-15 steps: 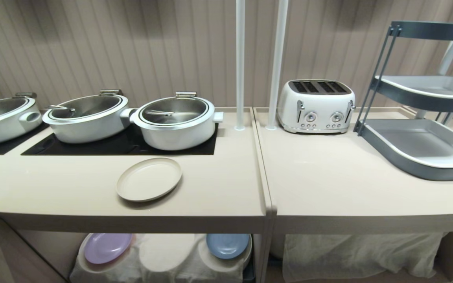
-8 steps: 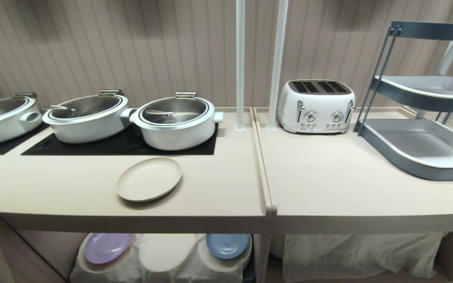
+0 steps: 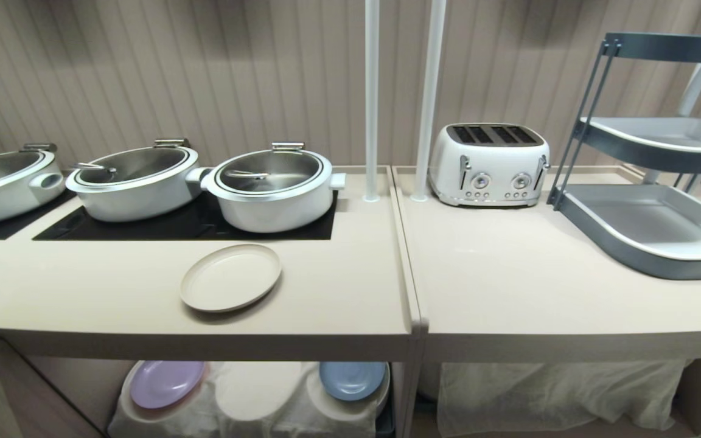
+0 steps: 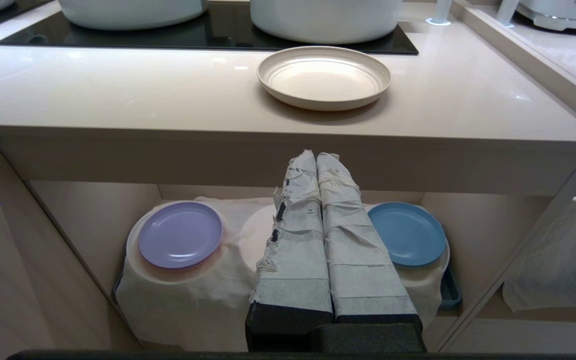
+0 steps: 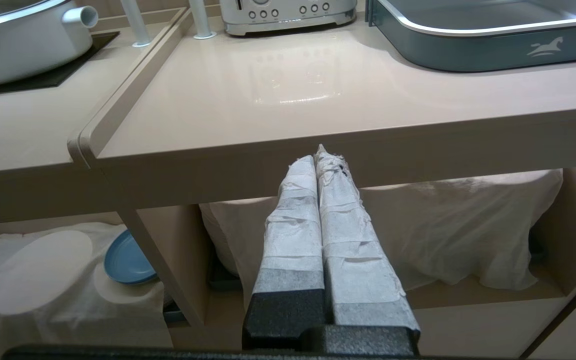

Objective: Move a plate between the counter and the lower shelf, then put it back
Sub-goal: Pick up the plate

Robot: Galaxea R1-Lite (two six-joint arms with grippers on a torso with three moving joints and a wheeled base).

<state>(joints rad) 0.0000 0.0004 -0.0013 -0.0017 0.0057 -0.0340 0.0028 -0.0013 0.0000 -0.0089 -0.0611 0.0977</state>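
The cream-beige plate (image 3: pixel 230 277) (image 4: pixel 324 76) lies flat on the counter (image 3: pixel 83 292) in front of the black cooktop. Below, the lower shelf (image 3: pixel 247 395) (image 4: pixel 203 280) holds a wrinkled white cloth over round humps, the middle hump bare. My left gripper (image 4: pixel 316 156) is shut and empty, held off the counter's front edge, below the plate and above the shelf. My right gripper (image 5: pixel 318 154) is shut and empty too, in front of the neighbouring worktop's edge. Neither arm shows in the head view.
A lilac plate (image 3: pixel 167 383) and a blue plate (image 3: pixel 352 379) sit on the outer humps. Three white pots (image 3: pixel 271 190) stand on the cooktop (image 3: pixel 192 225). The right worktop carries a white toaster (image 3: pixel 488 164) and a grey tiered rack (image 3: pixel 655 225); two white poles (image 3: pixel 372 97) rise between.
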